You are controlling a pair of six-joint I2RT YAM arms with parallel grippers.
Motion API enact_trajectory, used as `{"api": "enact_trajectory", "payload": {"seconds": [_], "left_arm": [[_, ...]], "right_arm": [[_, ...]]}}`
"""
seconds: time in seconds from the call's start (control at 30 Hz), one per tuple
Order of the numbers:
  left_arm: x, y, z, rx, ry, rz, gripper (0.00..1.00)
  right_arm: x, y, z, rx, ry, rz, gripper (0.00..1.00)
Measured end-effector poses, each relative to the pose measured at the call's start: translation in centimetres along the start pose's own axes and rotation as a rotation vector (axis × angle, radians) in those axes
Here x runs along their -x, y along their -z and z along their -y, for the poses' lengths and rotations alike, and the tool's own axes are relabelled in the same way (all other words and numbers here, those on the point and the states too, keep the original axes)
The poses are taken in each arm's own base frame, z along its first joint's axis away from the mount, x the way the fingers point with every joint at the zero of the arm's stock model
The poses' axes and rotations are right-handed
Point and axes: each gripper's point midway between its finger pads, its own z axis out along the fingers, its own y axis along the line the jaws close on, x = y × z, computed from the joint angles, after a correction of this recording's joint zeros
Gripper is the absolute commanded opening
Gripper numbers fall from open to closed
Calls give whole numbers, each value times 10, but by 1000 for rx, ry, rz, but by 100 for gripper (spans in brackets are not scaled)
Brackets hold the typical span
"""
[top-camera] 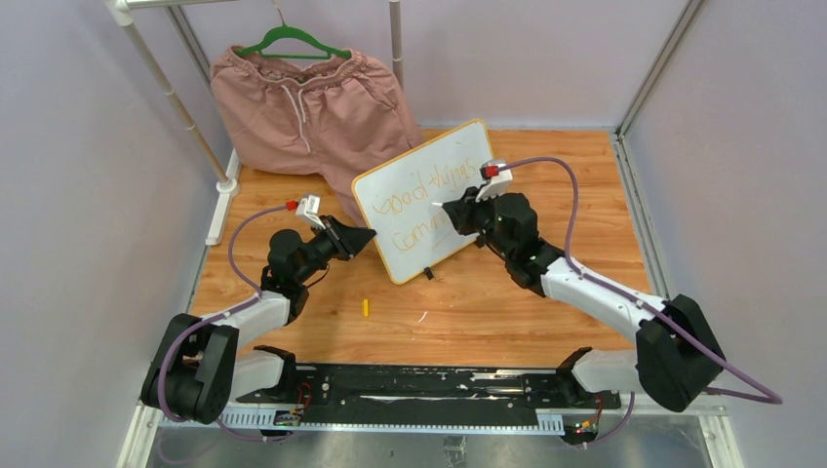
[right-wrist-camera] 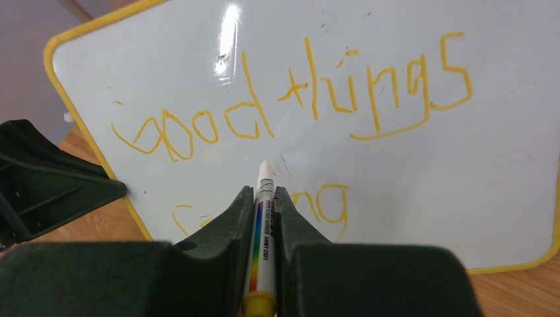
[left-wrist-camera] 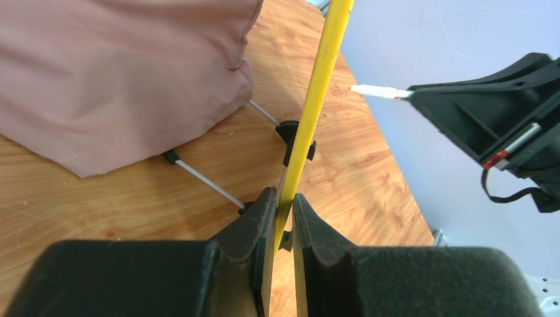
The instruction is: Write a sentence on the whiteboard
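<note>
Wooden surface (top-camera: pixel 527 312), mid area: whiteboard (top-camera: pixel 410 171) is stood upright on black clip feet (top-camera: pixel 427 274), turned at an angle, just in front of pink shorts (top-camera: pixel 312 107) hung on a green hanger (top-camera: pixel 293 41).

Left fingers (left-wrist-camera: pixel 269 210) are pressed onto the board's yellow frame (left-wrist-camera: pixel 320 79) at its left edge, pinching it from both sides.

Right fingers (right-wrist-camera: pixel 244 205) are closed on a white marker (right-wrist-camera: pixel 263 231) with a rainbow label, its tip pointed at the board face between the two written lines. From the left wrist the tip is seen just off the board.

Sentence (right-wrist-camera: pixel 297 99) is written in orange: "good things" above; the lower line is partly hidden by the fingers, only "com" and "ng" being read clearly.

A small yellow piece (top-camera: pixel 366 307) is noted on the surface, near the left arm.
</note>
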Motion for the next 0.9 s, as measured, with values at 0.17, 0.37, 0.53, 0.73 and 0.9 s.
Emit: {"api": "enact_trajectory", "payload": {"seconds": [0.17,0.37,0.53,0.73,0.9], "left_arm": [[0,0,0,0,0,0,19],[0,0,0,0,0,0,19],[0,0,0,0,0,0,19],[0,0,0,0,0,0,19],[0,0,0,0,0,0,19]], "right_arm": [[26,18,3,-6,-7,69,0],[17,37,37,-87,-23,76,0],[-18,46,66,-157,-53,18,0],[-33,43,72,-164,-83,9,0],[-29,36,74,-159,-108,58,0]]}}
